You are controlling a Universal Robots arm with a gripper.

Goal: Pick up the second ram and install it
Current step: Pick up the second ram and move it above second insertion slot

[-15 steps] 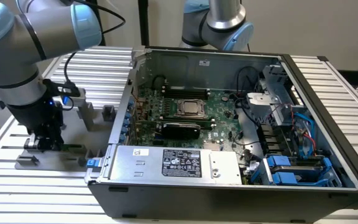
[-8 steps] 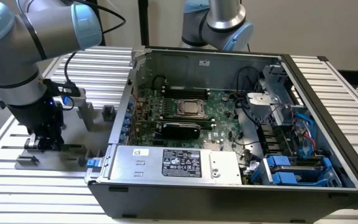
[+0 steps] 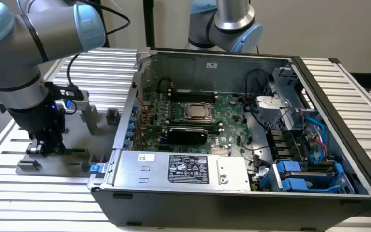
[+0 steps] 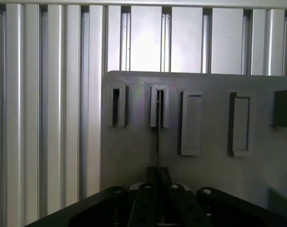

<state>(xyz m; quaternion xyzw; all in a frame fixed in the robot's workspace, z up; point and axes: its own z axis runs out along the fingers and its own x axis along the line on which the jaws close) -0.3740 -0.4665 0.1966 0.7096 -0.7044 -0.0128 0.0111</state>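
Nearest the wrist camera, the end effector (image 4: 157,176) is clenched on the ram stick (image 4: 157,137). The stick shows edge-on as a thin dark line running from between the fingers to a slotted bracket (image 4: 158,108) on the grey holder (image 4: 134,156). Its far end appears to sit in that bracket, and the neighbouring bracket (image 4: 116,106) looks empty. The holder lies on the ribbed metal surface (image 4: 39,104). In the exterior view the end effector (image 3: 44,146) is down at the holder (image 3: 69,164), at the exterior view's left of the open computer case (image 3: 237,200) and well apart from the motherboard (image 3: 227,113) inside it.

The step in hand looks like freeing the stick from its bracket. Doing it well likely means pulling straight along the slot, with no twist or sideways drift, so the thin board neither binds nor bends. The grip should also be centred and square on the stick.
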